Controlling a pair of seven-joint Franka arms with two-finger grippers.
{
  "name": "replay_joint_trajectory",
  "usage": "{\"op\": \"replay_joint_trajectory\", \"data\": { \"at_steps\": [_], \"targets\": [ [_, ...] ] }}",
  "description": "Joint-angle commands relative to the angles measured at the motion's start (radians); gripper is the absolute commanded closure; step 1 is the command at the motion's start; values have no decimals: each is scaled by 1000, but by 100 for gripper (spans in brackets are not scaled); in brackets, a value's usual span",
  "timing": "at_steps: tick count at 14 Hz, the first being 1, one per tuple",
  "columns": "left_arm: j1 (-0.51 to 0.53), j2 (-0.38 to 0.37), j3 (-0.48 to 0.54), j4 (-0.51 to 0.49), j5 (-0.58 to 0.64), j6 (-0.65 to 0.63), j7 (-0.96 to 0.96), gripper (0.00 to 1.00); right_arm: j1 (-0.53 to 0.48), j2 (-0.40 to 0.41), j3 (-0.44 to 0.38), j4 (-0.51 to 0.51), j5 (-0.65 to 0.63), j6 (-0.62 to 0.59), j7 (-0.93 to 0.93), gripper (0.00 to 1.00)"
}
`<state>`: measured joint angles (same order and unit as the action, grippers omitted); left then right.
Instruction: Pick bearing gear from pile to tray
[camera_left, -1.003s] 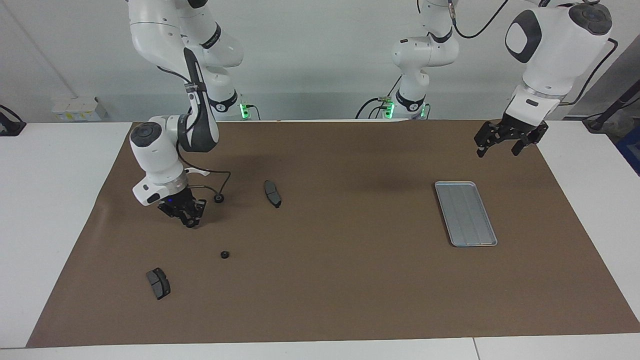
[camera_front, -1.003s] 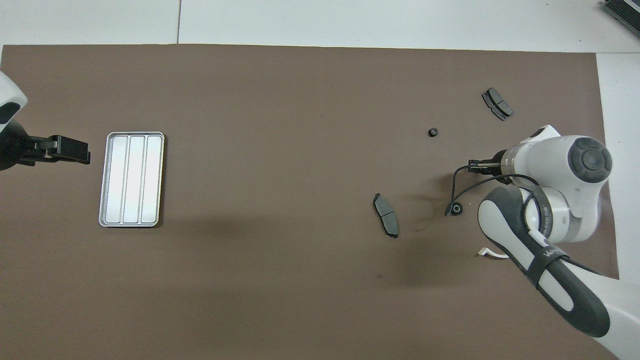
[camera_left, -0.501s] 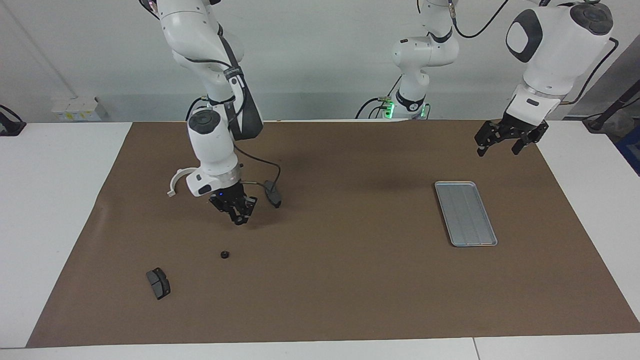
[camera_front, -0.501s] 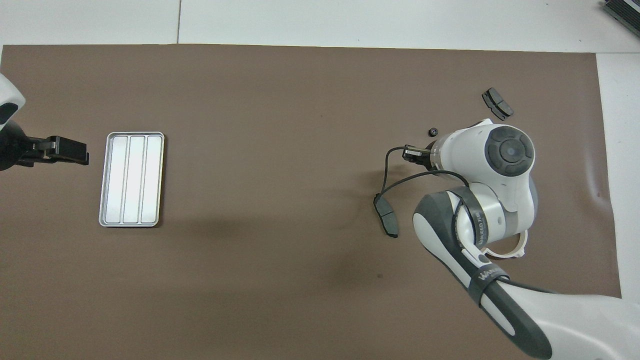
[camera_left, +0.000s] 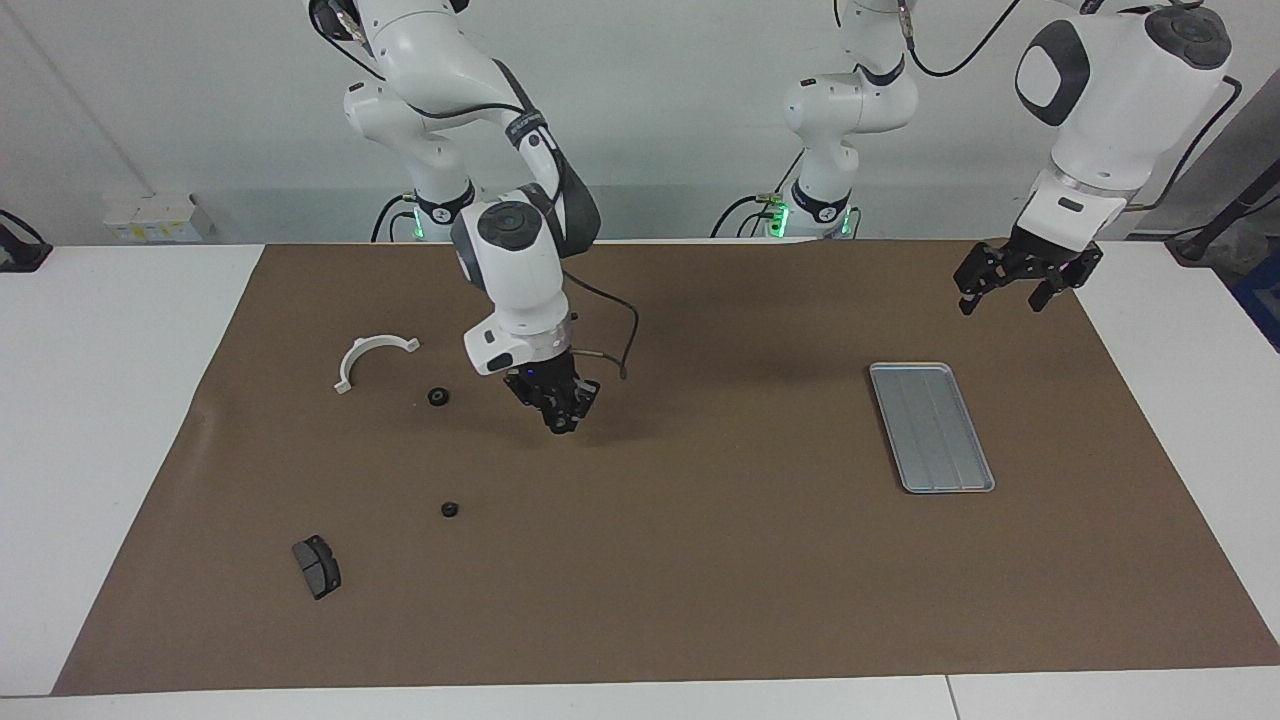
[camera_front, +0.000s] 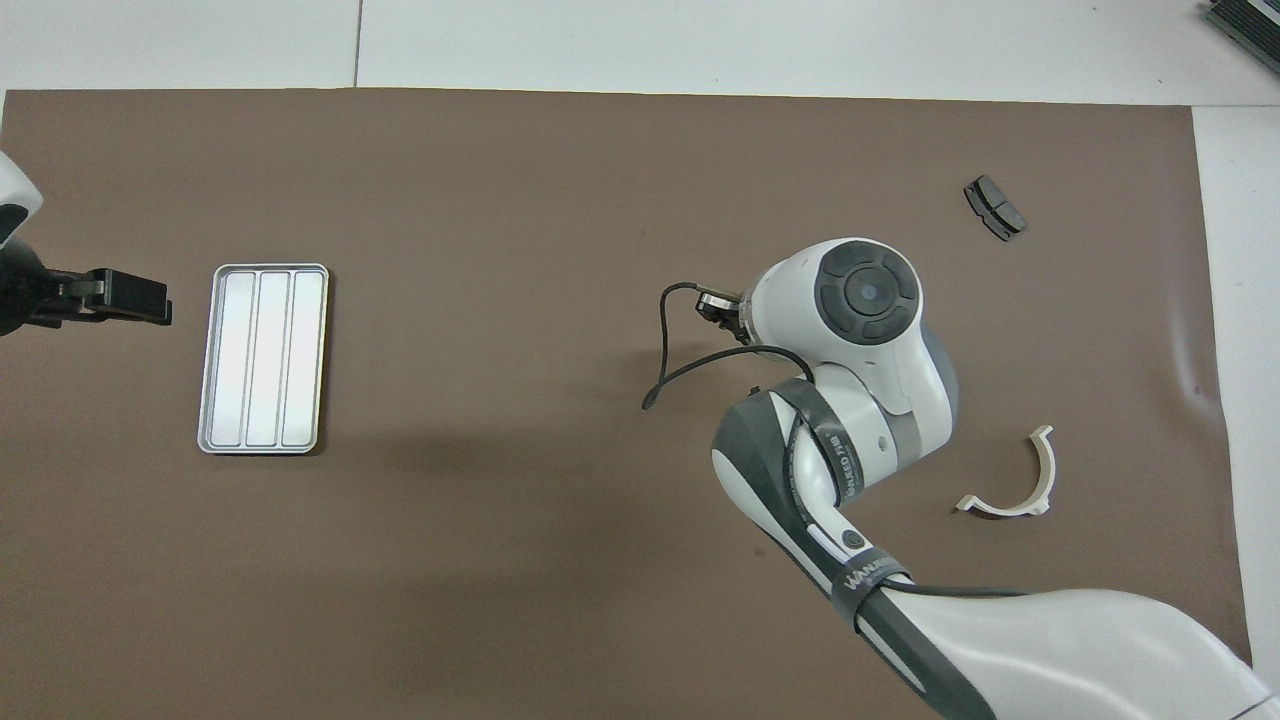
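The pile lies spread on the brown mat at the right arm's end: two black bearing gears (camera_left: 437, 396) (camera_left: 450, 509), a dark brake pad (camera_left: 316, 566) (camera_front: 995, 207) and a white half-ring (camera_left: 372, 355) (camera_front: 1010, 480). My right gripper (camera_left: 558, 418) (camera_front: 714, 303) hangs low over the mat beside the pile, on the tray's side. It is shut on a small dark bearing gear at its tips. The silver ribbed tray (camera_left: 930, 425) (camera_front: 265, 358) lies at the left arm's end with nothing in it. My left gripper (camera_left: 1000, 298) (camera_front: 140, 297) waits open in the air beside the tray.
The right arm (camera_front: 850, 400) covers both loose gears in the overhead view. A thin black cable (camera_left: 615, 345) loops from the right wrist. White tabletop borders the mat (camera_left: 700, 560) on three sides.
My right gripper has swung from over the pile toward the tray, staying shut. This uncovered the half-ring and hid a second brake pad. The left arm has barely moved.
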<state>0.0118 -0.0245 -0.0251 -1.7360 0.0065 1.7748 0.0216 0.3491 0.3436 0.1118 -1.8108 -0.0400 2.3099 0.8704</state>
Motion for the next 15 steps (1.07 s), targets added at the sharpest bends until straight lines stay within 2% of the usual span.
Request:
{"op": "replay_joint_trajectory", "data": {
  "at_steps": [1,3,4,10,12,13,14,15],
  "targets": [
    [28,6,-7,-19,9,49,15,0,66,131,-4,180,-27,-79,111,100],
    [31,15,-6,-19,9,66,17,0,122,216,-4,286,-64,-118,208,100],
    [31,20,-6,-19,9,80,18,0,132,234,-3,304,-73,-124,231,100],
    [60,67,-6,-14,9,141,20,0,220,270,-1,308,-61,-107,302,100],
    [63,80,-6,-11,9,161,20,0,234,265,-1,288,-64,-112,305,92],
    [65,86,-6,-11,9,172,21,0,238,265,-1,281,-66,-109,305,83],
    [65,90,-6,-11,9,179,21,0,238,265,-1,275,-67,-107,305,82],
    [68,94,-6,-10,9,183,20,0,238,264,-1,265,-70,-103,306,75]
  ]
}}
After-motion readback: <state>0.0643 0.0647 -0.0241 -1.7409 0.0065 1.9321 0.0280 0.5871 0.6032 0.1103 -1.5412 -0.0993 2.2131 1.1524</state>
